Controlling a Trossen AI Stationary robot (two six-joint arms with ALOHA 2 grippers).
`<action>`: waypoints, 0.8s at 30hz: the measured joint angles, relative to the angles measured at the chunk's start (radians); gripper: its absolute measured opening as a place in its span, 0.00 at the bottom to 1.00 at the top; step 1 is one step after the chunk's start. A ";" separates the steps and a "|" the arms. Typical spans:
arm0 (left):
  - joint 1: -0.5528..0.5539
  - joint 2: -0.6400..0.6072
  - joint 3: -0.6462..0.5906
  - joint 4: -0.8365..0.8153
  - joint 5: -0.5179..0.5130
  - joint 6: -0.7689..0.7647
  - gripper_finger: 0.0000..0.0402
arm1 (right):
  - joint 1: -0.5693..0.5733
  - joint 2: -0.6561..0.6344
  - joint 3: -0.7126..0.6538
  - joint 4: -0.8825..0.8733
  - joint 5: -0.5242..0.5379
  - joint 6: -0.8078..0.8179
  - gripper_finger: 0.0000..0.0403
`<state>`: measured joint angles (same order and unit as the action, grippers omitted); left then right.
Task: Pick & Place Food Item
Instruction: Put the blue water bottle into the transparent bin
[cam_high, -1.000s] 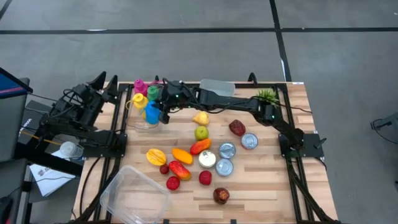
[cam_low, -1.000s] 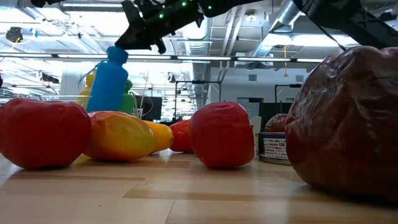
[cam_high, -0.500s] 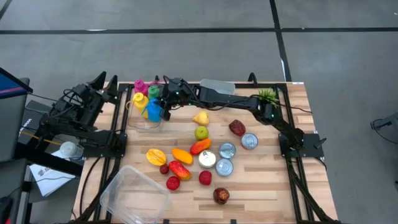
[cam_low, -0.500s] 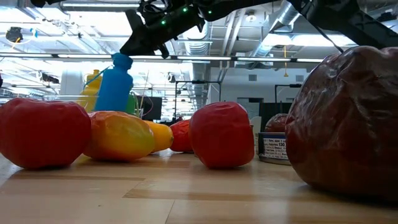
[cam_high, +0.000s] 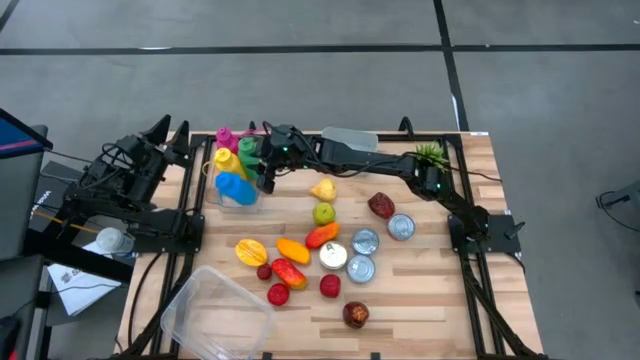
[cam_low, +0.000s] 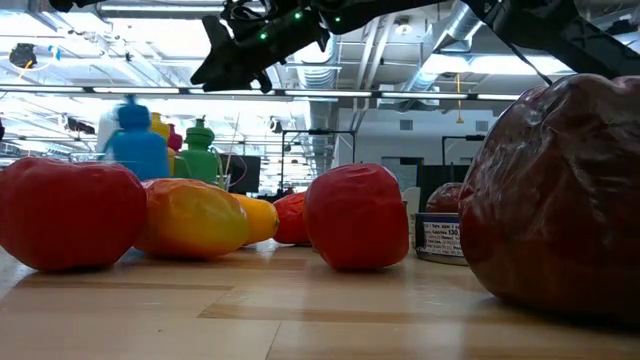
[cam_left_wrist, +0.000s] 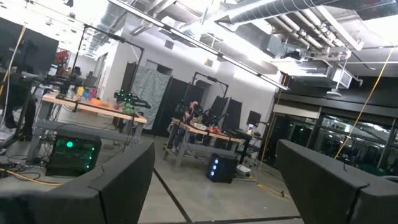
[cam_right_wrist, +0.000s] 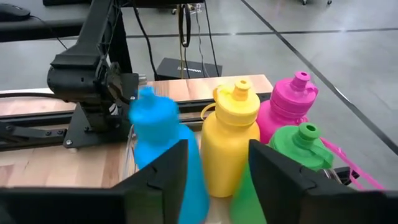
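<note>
The blue bottle (cam_high: 233, 186), smooth plastic with a round cap, is tipping just beside the yellow bottle (cam_high: 224, 159), blurred. The right end effector (cam_high: 266, 172) is hanging open just beside it, gripping nothing. The left end effector (cam_left_wrist: 211, 180) is waiting open off the table (cam_high: 420, 300).

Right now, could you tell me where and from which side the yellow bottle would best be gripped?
Grip the yellow bottle at its narrow neck under the cap, coming straight down. It stands upright with blue, pink and green bottles crowding its sides, so only the top looks free.
</note>
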<state>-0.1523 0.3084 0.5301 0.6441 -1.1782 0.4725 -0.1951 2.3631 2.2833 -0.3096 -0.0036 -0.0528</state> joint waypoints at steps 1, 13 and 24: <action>0.000 0.000 0.000 0.000 0.000 0.000 0.81 | 0.000 -0.003 0.000 -0.002 0.000 0.000 0.42; 0.000 0.000 0.000 -0.066 -0.012 0.022 0.81 | -0.001 -0.164 0.000 -0.109 0.002 -0.053 0.50; -0.150 0.137 0.202 -0.081 -0.399 0.429 0.81 | 0.010 -0.372 0.001 -0.391 0.006 -0.112 0.49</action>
<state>-0.3020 0.4455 0.7323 0.5635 -1.5775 0.9015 -0.1848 1.9914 2.2841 -0.7009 0.0019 -0.1648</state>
